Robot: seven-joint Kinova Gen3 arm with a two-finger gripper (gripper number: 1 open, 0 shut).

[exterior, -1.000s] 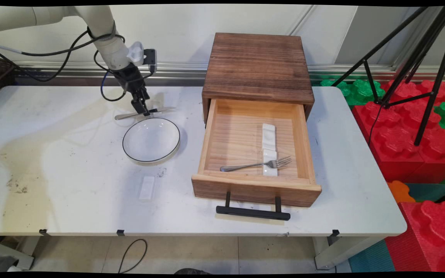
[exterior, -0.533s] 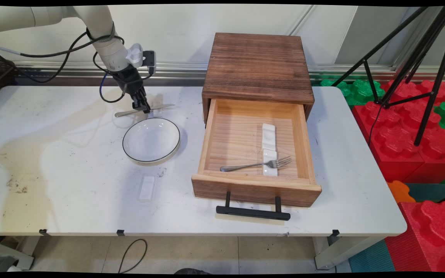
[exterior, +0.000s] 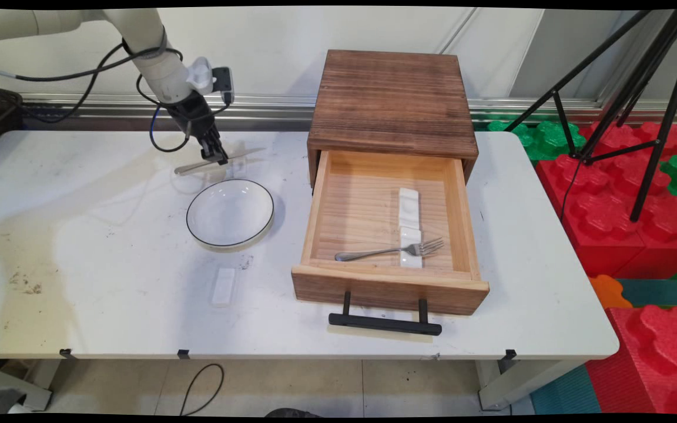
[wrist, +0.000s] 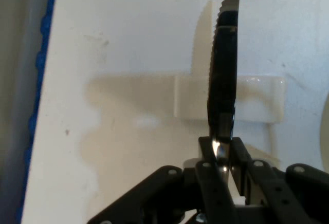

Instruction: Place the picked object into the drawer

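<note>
My gripper (exterior: 215, 157) is shut on a metal table knife (exterior: 218, 161) and holds it level a little above the table, behind the white bowl (exterior: 230, 212). In the hand view the serrated blade (wrist: 224, 64) sticks up from between my fingertips (wrist: 220, 149). Below it a small white rest (wrist: 247, 98) lies on the table. In the main view that rest (exterior: 236, 170) shows just under the knife.
A wooden box (exterior: 391, 100) stands at the back with its drawer (exterior: 390, 288) pulled out. In the drawer lie a fork (exterior: 391, 251) and two white rests (exterior: 409, 226). Another white rest (exterior: 223, 286) lies near the table's front. A black tripod (exterior: 632, 88) and foam blocks stand to the right.
The gripper has risen with the knife in it, lifting it off the white rest and away from the bowl's rim. Nothing else moved.
</note>
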